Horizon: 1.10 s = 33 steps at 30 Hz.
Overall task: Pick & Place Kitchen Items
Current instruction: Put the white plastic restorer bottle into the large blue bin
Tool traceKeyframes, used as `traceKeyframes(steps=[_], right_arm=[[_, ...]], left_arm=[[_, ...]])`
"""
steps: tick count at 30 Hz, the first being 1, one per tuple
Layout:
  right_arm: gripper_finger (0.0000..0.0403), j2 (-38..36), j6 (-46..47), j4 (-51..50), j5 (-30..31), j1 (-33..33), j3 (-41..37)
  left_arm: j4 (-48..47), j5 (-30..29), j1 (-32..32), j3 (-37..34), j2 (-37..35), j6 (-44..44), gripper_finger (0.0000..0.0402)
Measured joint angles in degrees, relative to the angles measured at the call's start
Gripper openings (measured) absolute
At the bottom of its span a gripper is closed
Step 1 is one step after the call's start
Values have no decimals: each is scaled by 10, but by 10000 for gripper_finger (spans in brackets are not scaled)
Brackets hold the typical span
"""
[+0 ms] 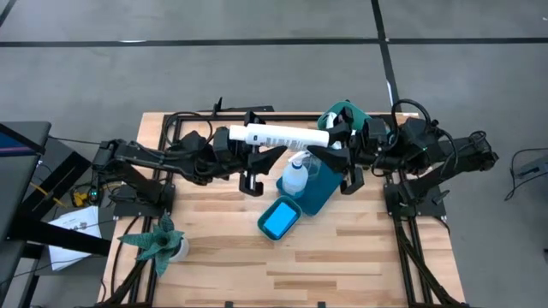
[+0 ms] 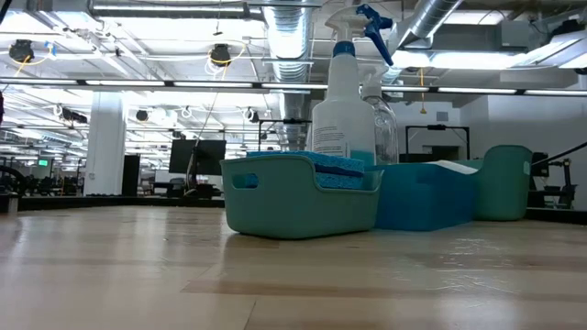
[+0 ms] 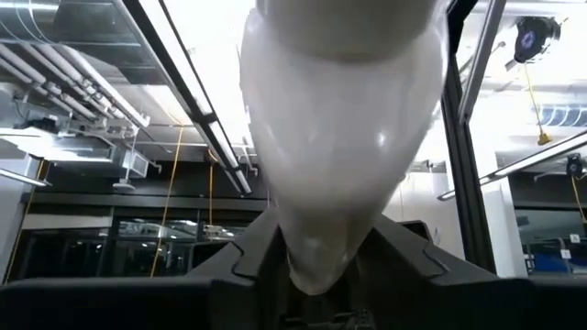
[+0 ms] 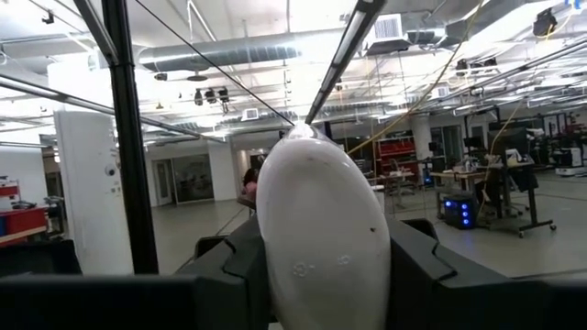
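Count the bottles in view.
3. A long white bottle, horizontal, gripped between the left gripper and right gripper above the table; a white spray bottle at the blue bin; a clear bottle close beside it. Bins may hide more.

high: overhead, straight down | low: tabletop level | wrists: close on white bottle (image 1: 278, 135), shared

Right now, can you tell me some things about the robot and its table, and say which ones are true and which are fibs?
1. Both grippers hold one long white bottle between them. True: the left gripper and the right gripper each clamp an end.
2. The spray bottle lies flat on the table. False: it stands upright.
3. The teal tray holds something blue. True.
4. The green plant sits inside the blue bin. False: it stands apart, near the table's corner.
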Motion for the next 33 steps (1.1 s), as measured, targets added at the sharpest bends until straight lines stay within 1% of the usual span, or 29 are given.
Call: traceKeyframes(steps=[6, 9, 12, 15, 19, 22, 24, 29, 33], right_arm=[[136, 0, 0, -3, -4, -5, 0], [145, 0, 0, -5, -9, -5, 0], [168, 1, 3, -2, 2, -5, 0], [202, 1, 2, -4, 20, -4, 0], [250, 0, 2, -2, 36, -4, 0], [274, 0, 2, -4, 41, -4, 0], [286, 0, 2, -4, 40, -4, 0], [301, -5, 0, -23, 41, -4, -1], [302, -11, 0, -46, 40, -4, 0]], left_arm=[[4, 1, 4, 0, 0, -25, 91], [3, 1, 4, 0, -3, -28, 85], [1, 0, 7, 0, -5, -31, 82], [-8, 0, 7, -1, -17, -32, 81], [-59, 0, 7, 1, -51, -31, 81], [-116, 0, 7, 1, -70, -30, 81], [-171, 0, 7, 1, -91, -30, 80], [-386, 1, 7, 1, -153, -32, 80], [-548, 1, 5, 1, -193, -58, 80]])
